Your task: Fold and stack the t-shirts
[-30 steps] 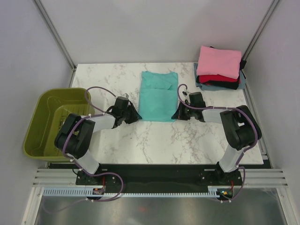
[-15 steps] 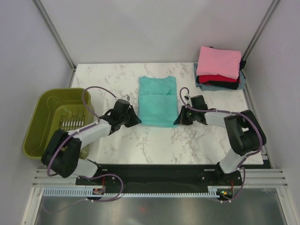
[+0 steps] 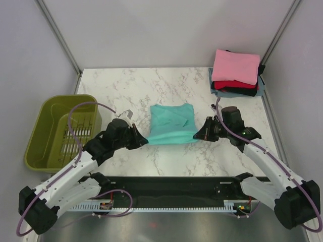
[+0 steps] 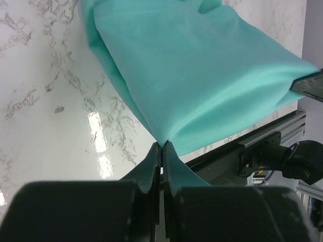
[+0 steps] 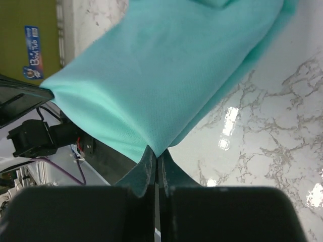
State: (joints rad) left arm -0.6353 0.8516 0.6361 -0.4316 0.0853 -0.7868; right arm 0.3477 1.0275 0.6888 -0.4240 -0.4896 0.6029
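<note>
The teal t-shirt (image 3: 172,125) is lifted at its near edge and stretched between both grippers above the middle of the marble table (image 3: 151,85). My left gripper (image 3: 145,141) is shut on its near left corner (image 4: 166,138). My right gripper (image 3: 199,135) is shut on its near right corner (image 5: 156,148). The shirt's far part still lies on the table. A stack of folded shirts stands at the back right: pink (image 3: 236,66) on top, red (image 3: 229,84) and black (image 3: 242,92) under it, grey-blue (image 3: 212,83) at the bottom.
An olive-green plastic basket (image 3: 35,146) stands at the left edge of the table; it also shows in the right wrist view (image 5: 30,20). The black rail (image 3: 166,184) of the arm bases runs along the near edge.
Both grippers have pulled back toward the near edge, raising the teal shirt's near edge and dragging the shirt nearer. Both arms have risen higher over the table.
</note>
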